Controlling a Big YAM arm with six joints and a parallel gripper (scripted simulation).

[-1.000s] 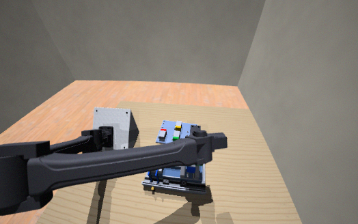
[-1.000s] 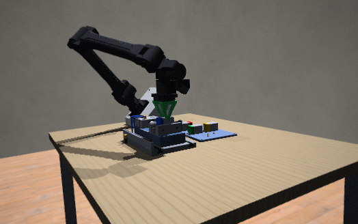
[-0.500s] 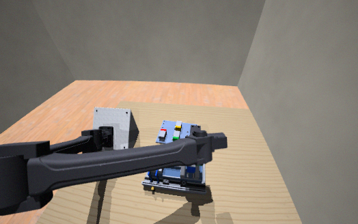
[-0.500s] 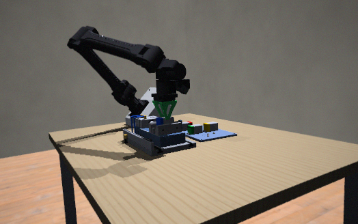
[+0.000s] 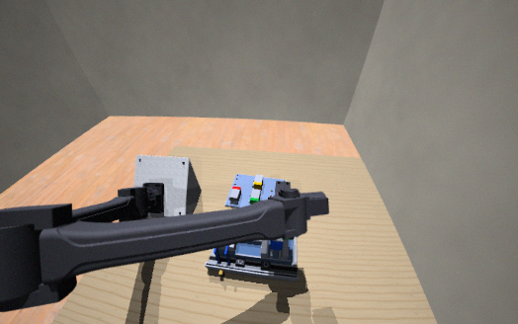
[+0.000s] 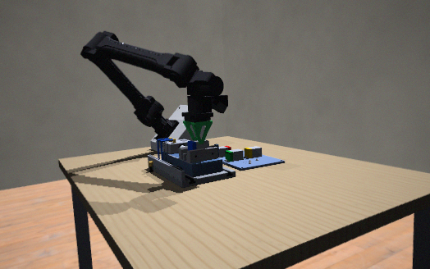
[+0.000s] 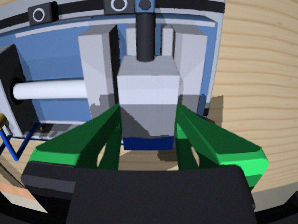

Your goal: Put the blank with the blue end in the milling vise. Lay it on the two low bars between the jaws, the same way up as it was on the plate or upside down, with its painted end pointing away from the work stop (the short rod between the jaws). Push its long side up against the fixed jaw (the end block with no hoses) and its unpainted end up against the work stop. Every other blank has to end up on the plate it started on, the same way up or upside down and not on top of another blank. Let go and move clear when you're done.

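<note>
Blank (image 7: 148, 99) with the blue end sits between the green fingers of the gripper (image 7: 148, 143), down inside the vise (image 6: 193, 168). The jaws are closed about partway on its two long sides and are stopped there by the blank itself. In the wrist view the blue end faces the camera, and the bare end points at the dark work stop (image 7: 144, 32), seeming to meet it. Two pale bars (image 7: 99, 63) run beneath the blank lengthwise, though I cannot tell if it already rests on them or hangs just above.

The placing step looks nearly done: the blank is between the vise blocks with its painted end turned away from the stop. What remains, by my judgement, is seating. The next move calls for lowering until the blank bears on both bars, sliding it sideways against the fixed block, keeping the bare end on the stop, and only then opening and lifting straight up so the fingers do not drag it.

On the plate (image 5: 236, 184) the red (image 5: 235, 192), yellow (image 5: 257, 183) and green (image 5: 255, 198) blanks lie apart from one another, untouched.
</note>
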